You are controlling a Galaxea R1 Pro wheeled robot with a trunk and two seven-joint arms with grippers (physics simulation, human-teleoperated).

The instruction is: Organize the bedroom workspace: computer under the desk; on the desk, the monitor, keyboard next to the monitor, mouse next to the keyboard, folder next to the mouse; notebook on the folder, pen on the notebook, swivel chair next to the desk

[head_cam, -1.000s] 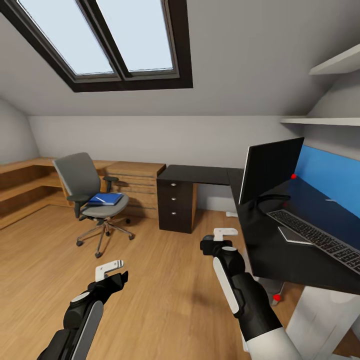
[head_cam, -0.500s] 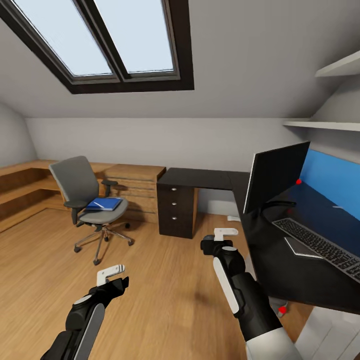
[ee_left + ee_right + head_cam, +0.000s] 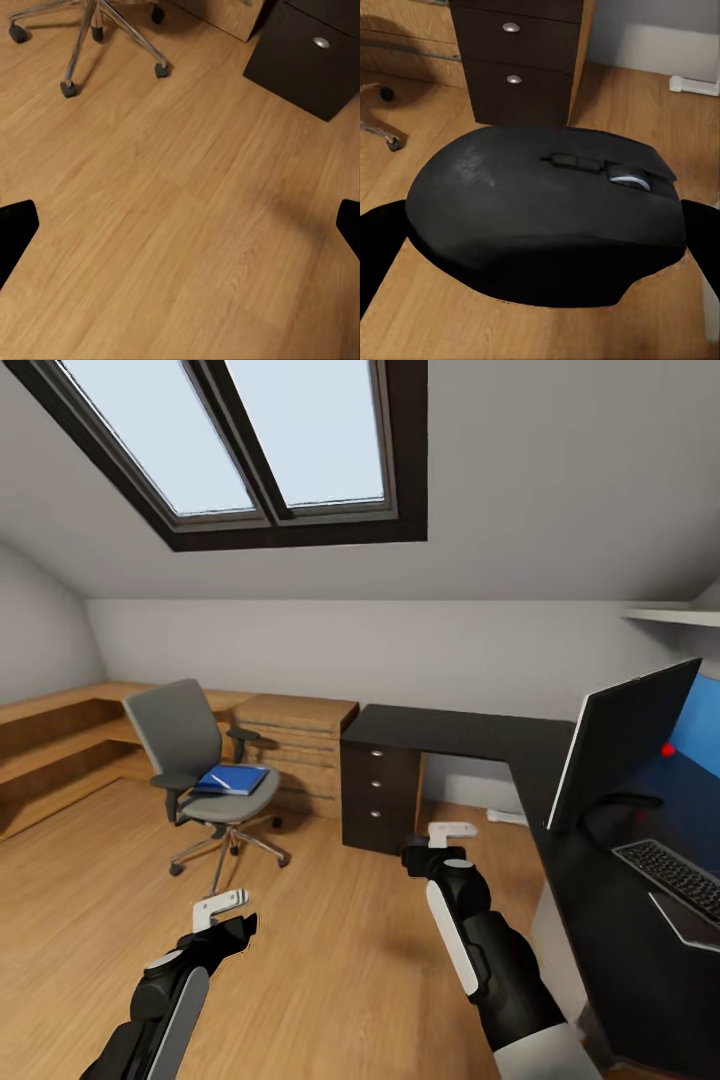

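**Colours observed**

Swivel chair (image 3: 195, 760): grey padding, black armrests, chrome base. Folder (image 3: 234, 780) on seat: blue. Desk (image 3: 470, 732): glossy black, blue back panel. Mouse (image 3: 540, 210): matte black, silvery wheel. Floor (image 3: 187, 225): honey wood-grain planks. Monitor (image 3: 620, 745): black screen, white edge.

- The desk (image 3: 450, 732), glossy black, runs from centre to right edge of the head view, carrying the monitor (image 3: 620, 745) and keyboard (image 3: 675, 875) at right.
- The swivel chair (image 3: 200, 780), centre-left on the wooden floor (image 3: 320, 940), carries a blue folder (image 3: 235, 780).
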